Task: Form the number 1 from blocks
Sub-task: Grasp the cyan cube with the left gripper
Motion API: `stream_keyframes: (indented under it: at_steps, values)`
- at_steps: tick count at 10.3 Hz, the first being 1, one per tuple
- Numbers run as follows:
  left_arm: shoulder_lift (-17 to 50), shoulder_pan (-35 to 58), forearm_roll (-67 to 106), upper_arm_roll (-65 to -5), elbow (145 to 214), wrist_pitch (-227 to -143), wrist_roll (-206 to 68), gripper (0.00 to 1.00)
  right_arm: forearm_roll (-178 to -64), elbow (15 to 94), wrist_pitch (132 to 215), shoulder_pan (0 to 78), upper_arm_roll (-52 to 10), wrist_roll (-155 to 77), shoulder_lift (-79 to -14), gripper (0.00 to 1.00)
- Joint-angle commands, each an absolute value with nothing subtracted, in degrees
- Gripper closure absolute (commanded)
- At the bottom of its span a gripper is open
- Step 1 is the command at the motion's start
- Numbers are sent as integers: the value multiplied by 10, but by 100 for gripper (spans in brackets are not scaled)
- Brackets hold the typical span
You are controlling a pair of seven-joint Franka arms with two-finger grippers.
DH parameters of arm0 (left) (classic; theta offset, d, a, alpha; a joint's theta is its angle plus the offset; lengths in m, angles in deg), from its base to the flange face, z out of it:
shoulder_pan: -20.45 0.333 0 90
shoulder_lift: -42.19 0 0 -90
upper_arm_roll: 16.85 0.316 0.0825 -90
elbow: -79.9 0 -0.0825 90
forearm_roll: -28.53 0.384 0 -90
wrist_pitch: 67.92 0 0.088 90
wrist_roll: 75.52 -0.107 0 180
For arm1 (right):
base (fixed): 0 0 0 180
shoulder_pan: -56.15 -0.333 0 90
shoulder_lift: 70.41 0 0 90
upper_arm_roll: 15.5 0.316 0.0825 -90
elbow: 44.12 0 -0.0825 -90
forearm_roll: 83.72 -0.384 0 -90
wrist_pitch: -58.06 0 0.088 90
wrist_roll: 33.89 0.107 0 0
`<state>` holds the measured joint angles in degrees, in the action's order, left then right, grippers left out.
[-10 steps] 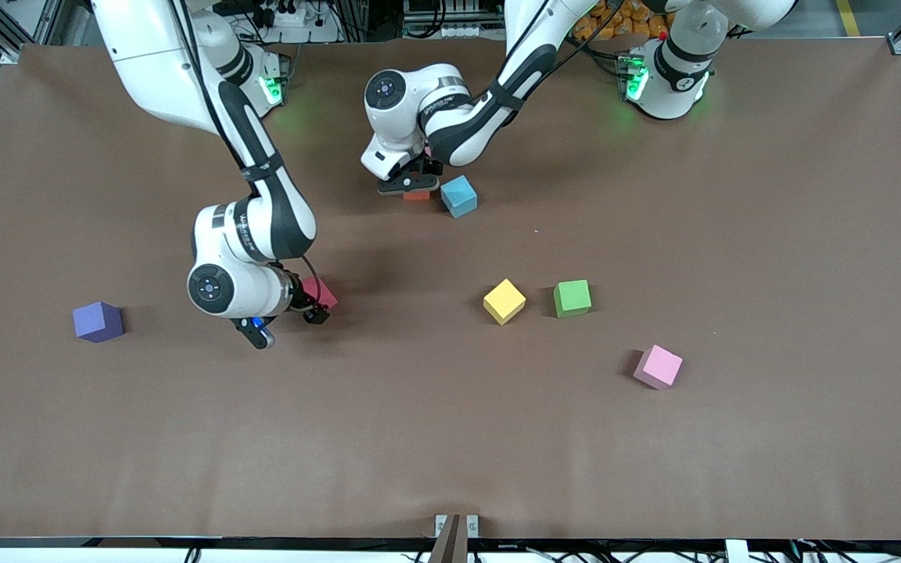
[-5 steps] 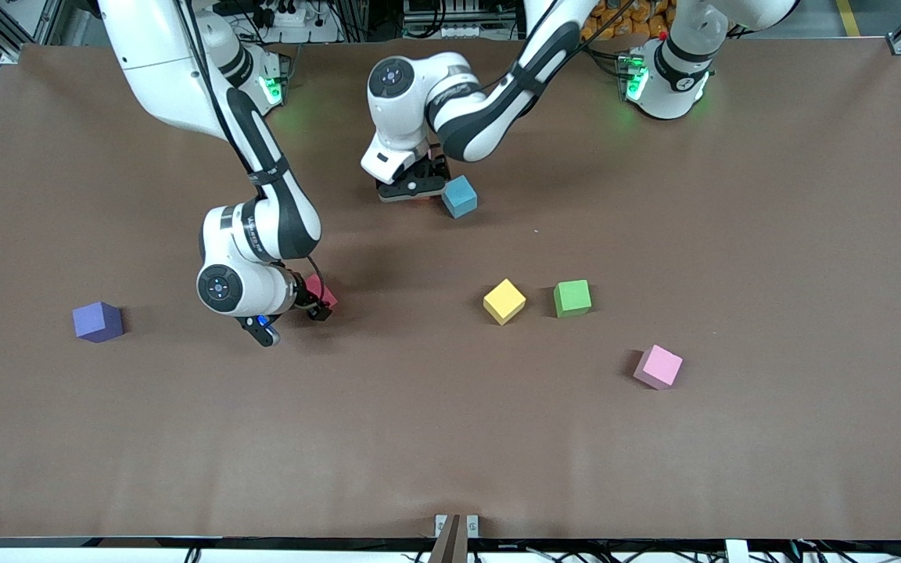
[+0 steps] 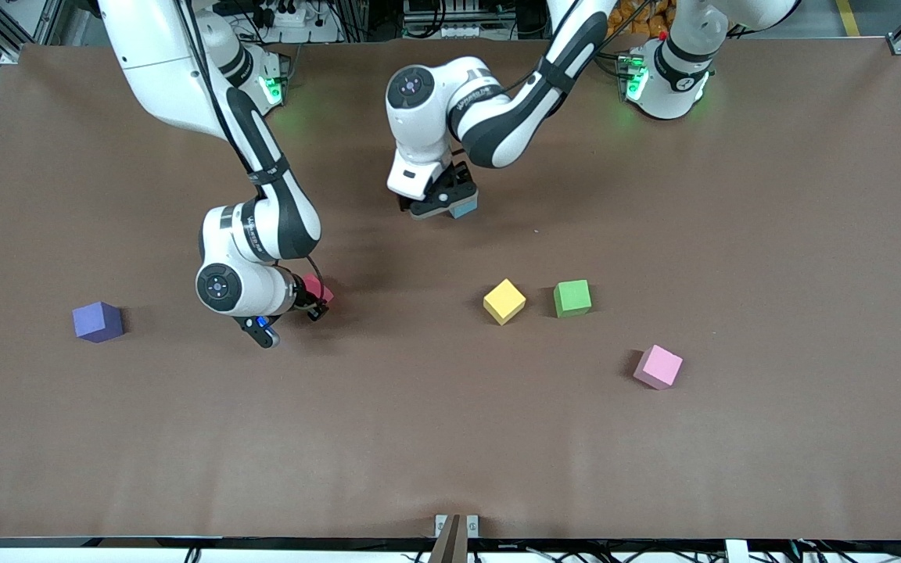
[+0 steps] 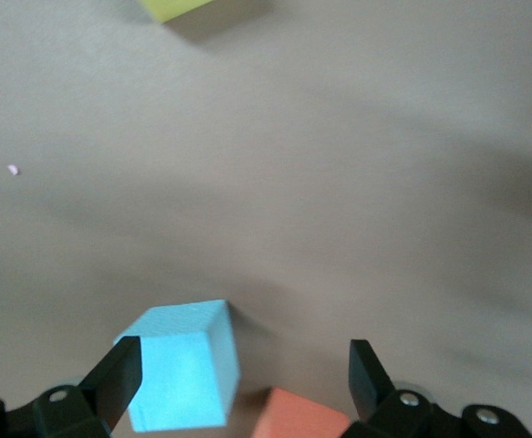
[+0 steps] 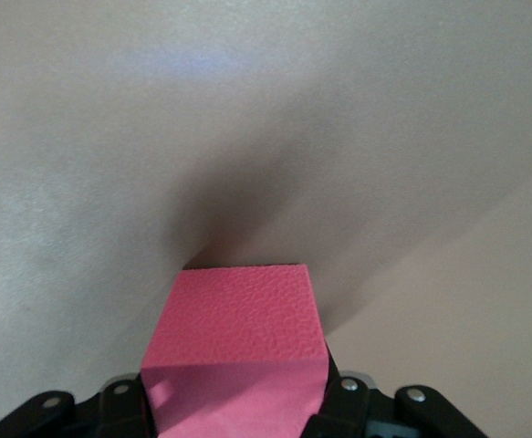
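My left gripper (image 3: pixel 436 209) (image 4: pixel 243 376) hangs open well above the table, over a blue block (image 3: pixel 466 208) (image 4: pixel 182 372) and part of an orange block (image 4: pixel 297 420). In the front view the hand hides the orange block. My right gripper (image 3: pixel 317 306) (image 5: pixel 238 406) is shut on a deep pink block (image 3: pixel 315 288) (image 5: pixel 238 342), low at the table. Yellow (image 3: pixel 504 301) (image 4: pixel 179 7), green (image 3: pixel 572 298), light pink (image 3: pixel 658 366) and purple (image 3: pixel 97 321) blocks lie loose on the table. No red block is in view.
The brown table (image 3: pixel 450 438) has a wide bare stretch toward the front camera. Yellow and green sit side by side mid-table; light pink is nearer the camera, and purple lies toward the right arm's end.
My left gripper has slid from over the orange block toward the blue block, which it now half covers. The right gripper with the deep pink block has shifted slightly.
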<state>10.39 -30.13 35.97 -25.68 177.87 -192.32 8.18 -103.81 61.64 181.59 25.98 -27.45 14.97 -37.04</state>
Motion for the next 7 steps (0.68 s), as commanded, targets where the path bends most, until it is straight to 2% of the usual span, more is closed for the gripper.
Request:
stream_keyframes:
  at_steps: [1,3,7]
  values:
    - [113,-288,351,-261,1817,-1926,97,0,-1042,622,1816,254,-278,85,-391,42]
    - [111,-288,337,-261,1833,-1929,98,0,-1041,631,1810,264,-278,32,-416,46]
    - [105,-289,307,-262,1861,-1982,120,0,-1038,635,1811,264,-279,-2,-429,46]
